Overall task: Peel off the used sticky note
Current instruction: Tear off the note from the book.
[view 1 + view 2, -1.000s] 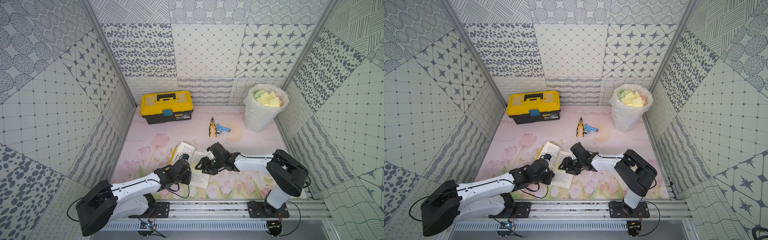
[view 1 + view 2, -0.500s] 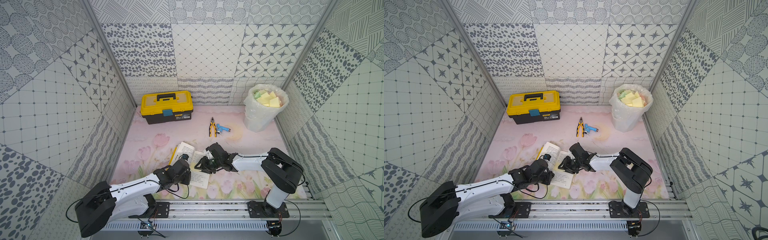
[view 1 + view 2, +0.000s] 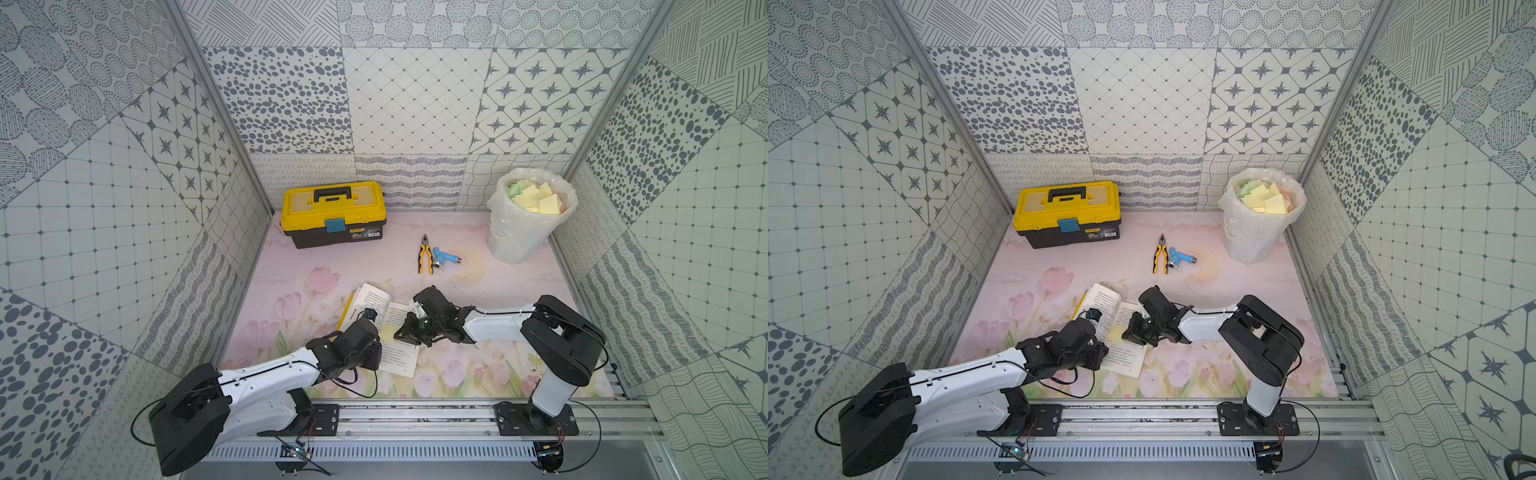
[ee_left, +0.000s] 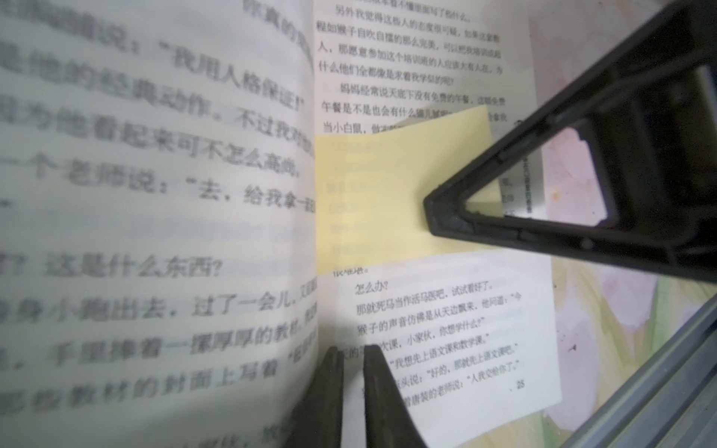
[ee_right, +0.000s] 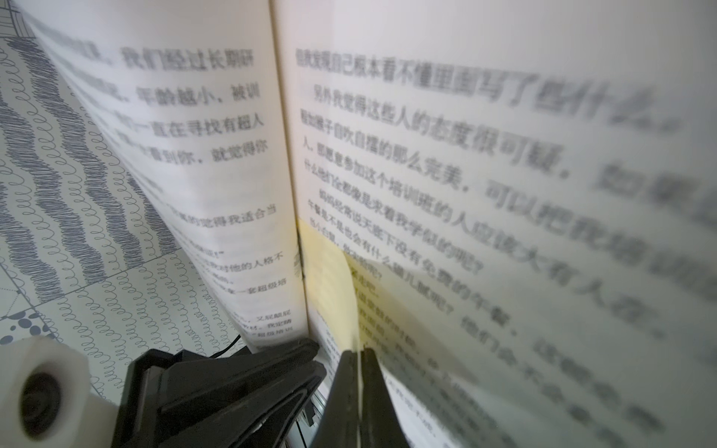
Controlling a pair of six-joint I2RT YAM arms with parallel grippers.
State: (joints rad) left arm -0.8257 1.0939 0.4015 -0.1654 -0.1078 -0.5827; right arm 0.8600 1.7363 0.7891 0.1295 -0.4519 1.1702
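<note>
right wrist view is showing my right gripper [image 5: 361,353] pinching the free edge of the sticky note [image 5: 333,279]. these jaws were standing apart a second ago and are now sitting fully closed on the paper. the pale yellow note is lying on the open book [image 5: 446,135], on the page toward my right arm, just beside the gutter. its gripped edge is already curling up off the page, while the gutter-side strip is still adhering. i am judging the grasp step complete and the peel about to begin. my left gripper [image 4: 353,351] is standing nearly closed and pinching nothing that i can see. its tips are resting at the gutter, probably steadying the book. the pages are carrying printed chinese text. "怎么办?" and page number 25 [image 4: 520,384] are reading clearly below the note. the note itself is showing no legible writing.
</note>
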